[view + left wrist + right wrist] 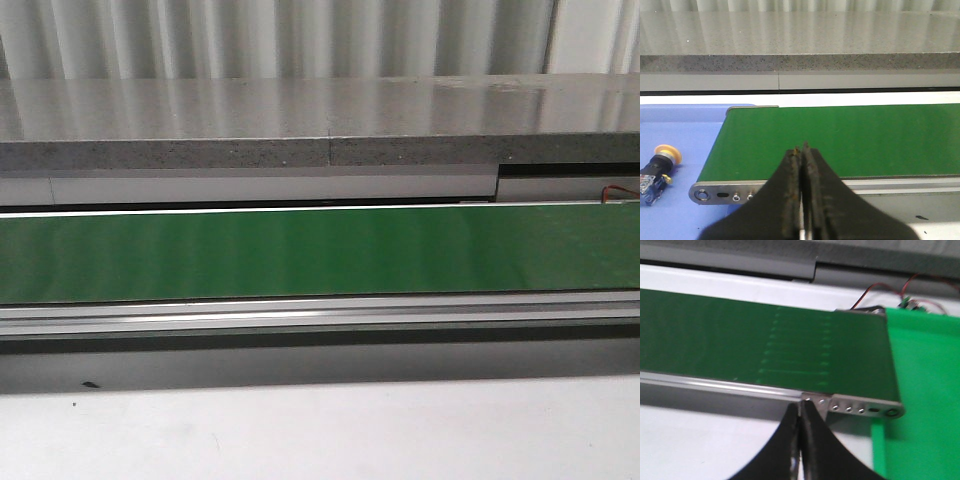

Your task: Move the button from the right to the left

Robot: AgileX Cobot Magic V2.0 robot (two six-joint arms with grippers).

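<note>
Your left gripper [801, 149] has its two dark fingers pressed together, with nothing between them, and it hangs in front of the near rail of the conveyor. Your right gripper [800, 407] is the same: fingers together, empty, just before the end plate at the right end of the belt.

The button [658, 169] shows only in the left wrist view. It lies on its side on the blue tray [685, 125], just beyond the left end of the green belt [840, 140], its yellow cap toward the back and its blue block toward the camera. From this I judge it is already on the left side, and it is apart from both grippers.

If you must take it again, think of it as light and rigid, a hard plastic piece that does not bend. The round cap is smooth and will probably slip or roll between the fingers, so I would close on the boxy block, across its flat sides. Lying on its side, it may turn when you touch it.

The belt looks flat and slightly shiny; in the front view nothing lies on it. At the right end there is a green tray [925, 390] with thin wires [880, 290] behind it. A grey stone ledge [300, 120] runs behind the conveyor, and a pale table [320, 430] lies in front
</note>
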